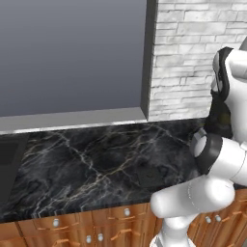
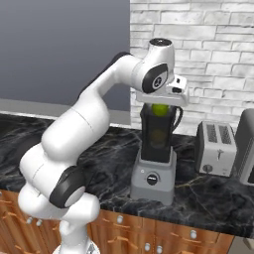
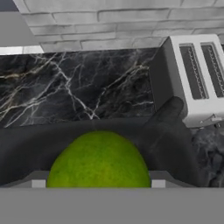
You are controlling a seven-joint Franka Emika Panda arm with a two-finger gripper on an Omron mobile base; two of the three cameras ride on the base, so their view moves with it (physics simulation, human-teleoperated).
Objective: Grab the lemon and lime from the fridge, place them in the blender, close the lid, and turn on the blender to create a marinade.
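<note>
My gripper hangs right over the open top of the blender, shut on the lime. In the hand view the lime bulges bright green between my fingertips, with the jar's dark rim curving behind it. A dim yellowish shape inside the smoky jar may be the lemon; I cannot tell for sure. A flat black squarish piece, which looks like the lid, lies on the counter left of the blender. The blender jar peeks out behind my arm. The fridge is out of view.
A white toaster stands just right of the blender, and a grey appliance beyond it. The black marble counter runs along a white brick wall, with a grey window panel at the left. Wooden drawers sit below.
</note>
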